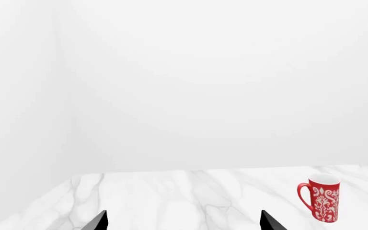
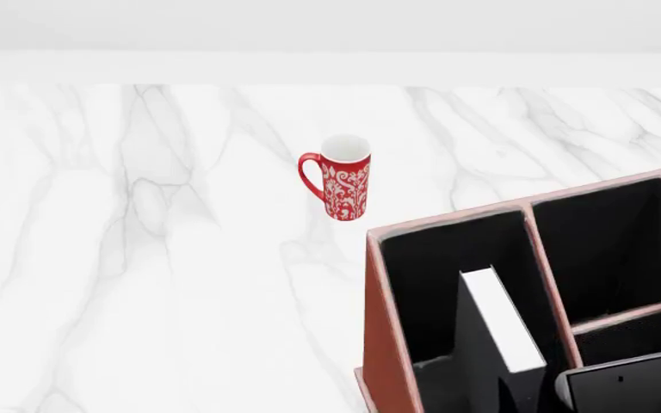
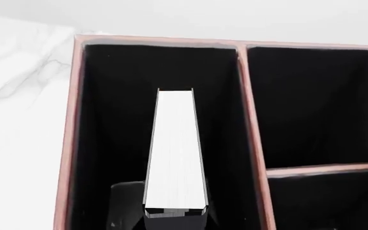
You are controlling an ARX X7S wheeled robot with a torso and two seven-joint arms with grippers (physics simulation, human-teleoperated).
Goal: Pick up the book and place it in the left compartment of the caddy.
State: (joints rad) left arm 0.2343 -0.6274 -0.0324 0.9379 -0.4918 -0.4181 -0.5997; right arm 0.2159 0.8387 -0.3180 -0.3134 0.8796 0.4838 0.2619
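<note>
Your thick black hardcover book (image 3: pixel 174 153), white page edge up, stands on end inside the long black-lined left compartment (image 3: pixel 107 120) of the reddish-brown leather-like caddy (image 2: pixel 384 344), which fills the lower right of the head view. In the right wrist view the book sits mid-frame between the compartment's pinkish rims, apart from both walls. Your right hand (image 3: pixel 171 218) is at the bottom centre of that view, dark finger parts flanking the book's near end, so it appears to be holding the book, though whether it is actually clamping or already slack cannot be told. Your left hand (image 1: pixel 184 223) shows only two black fingertips set wide apart at the bottom of its view, holding nothing, above the white marble surface (image 2: pixel 135 258). The risk from here is in the letting go: if the book is not yet resting on the compartment floor, it could drop and lean against a wall; pulling out at an angle could drag the book or snag the pink divider (image 3: pixel 251 120) and shift the caddy. The red patterned mug (image 2: pixel 343 177) stands well apart, upper centre.
</note>
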